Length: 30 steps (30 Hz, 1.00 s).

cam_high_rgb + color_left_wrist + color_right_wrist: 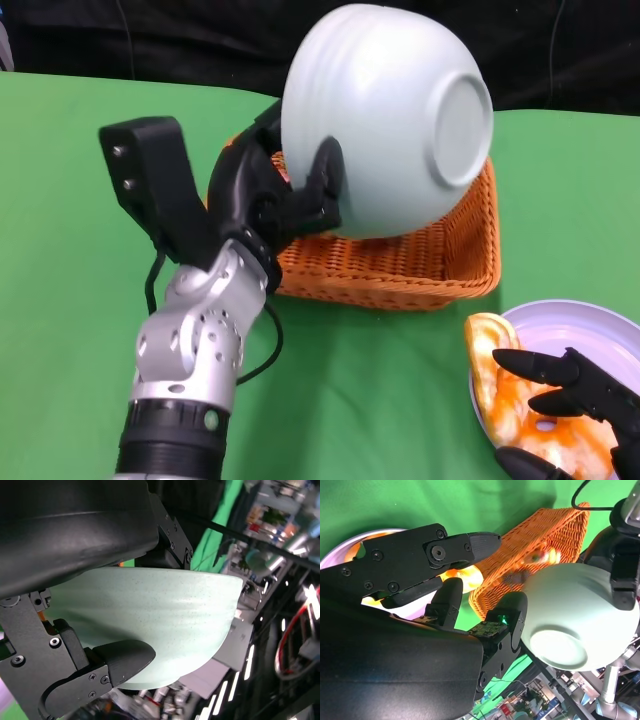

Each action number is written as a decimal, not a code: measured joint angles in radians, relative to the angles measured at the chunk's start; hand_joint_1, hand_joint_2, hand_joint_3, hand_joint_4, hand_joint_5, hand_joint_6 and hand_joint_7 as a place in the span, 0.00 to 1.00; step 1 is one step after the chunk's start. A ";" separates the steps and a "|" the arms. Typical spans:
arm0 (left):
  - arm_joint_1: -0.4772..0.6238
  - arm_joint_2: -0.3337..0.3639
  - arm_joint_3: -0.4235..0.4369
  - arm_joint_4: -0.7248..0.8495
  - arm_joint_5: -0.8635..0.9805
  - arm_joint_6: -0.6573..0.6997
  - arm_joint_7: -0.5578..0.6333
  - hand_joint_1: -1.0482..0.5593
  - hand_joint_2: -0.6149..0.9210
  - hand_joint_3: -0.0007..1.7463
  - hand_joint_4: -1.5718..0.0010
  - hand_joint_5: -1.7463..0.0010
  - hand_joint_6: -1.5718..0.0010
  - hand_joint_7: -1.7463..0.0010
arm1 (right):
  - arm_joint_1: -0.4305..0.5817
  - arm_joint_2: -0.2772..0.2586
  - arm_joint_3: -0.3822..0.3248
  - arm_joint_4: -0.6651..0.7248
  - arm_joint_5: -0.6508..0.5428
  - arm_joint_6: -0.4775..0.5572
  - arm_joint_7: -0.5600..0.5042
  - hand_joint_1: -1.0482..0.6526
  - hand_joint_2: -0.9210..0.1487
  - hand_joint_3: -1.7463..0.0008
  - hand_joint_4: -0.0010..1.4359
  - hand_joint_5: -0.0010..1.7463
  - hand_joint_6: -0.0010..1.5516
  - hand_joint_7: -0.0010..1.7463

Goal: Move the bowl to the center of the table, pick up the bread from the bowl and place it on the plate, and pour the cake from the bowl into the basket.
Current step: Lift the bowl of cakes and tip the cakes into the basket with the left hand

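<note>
The left hand [285, 195] grips the pale bowl [390, 120] by its rim, tipped bottom-up over the orange basket [400, 265], while the right hand [570, 400], fingers apart and holding nothing, hovers over the bread [490, 385] on the plate [600, 325] beside the basket.

Surface: I see a green cloth [80, 200] covering the whole surface.
Back wall: I see a black curtain [200, 40] behind the far edge.
Room: blurred equipment and bright strip lights [250, 680] beyond.
</note>
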 measured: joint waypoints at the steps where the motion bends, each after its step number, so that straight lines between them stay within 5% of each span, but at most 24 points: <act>1: -0.005 -0.006 0.019 0.000 -0.027 0.029 0.012 0.51 0.59 1.00 0.30 0.00 0.42 0.00 | 0.001 0.000 0.000 0.000 0.000 0.000 0.000 0.42 0.00 0.91 0.29 0.52 0.26 0.33; 13: -0.010 -0.009 0.170 0.016 -0.219 0.203 0.157 0.49 0.62 0.94 0.30 0.00 0.46 0.00 | 0.007 0.000 0.002 0.000 0.001 0.000 -0.003 0.42 0.00 0.90 0.29 0.52 0.26 0.32; 26: -0.010 -0.006 0.173 0.007 -0.255 0.238 0.162 0.48 0.61 0.93 0.29 0.00 0.44 0.00 | 0.007 0.000 -0.003 0.000 0.012 0.000 -0.003 0.43 0.00 0.90 0.29 0.52 0.26 0.32; 30: -0.010 0.027 0.143 -0.023 -0.241 0.239 0.112 0.47 0.57 0.99 0.27 0.00 0.41 0.00 | 0.007 0.000 -0.004 0.000 0.016 0.000 -0.003 0.43 0.00 0.90 0.29 0.52 0.26 0.31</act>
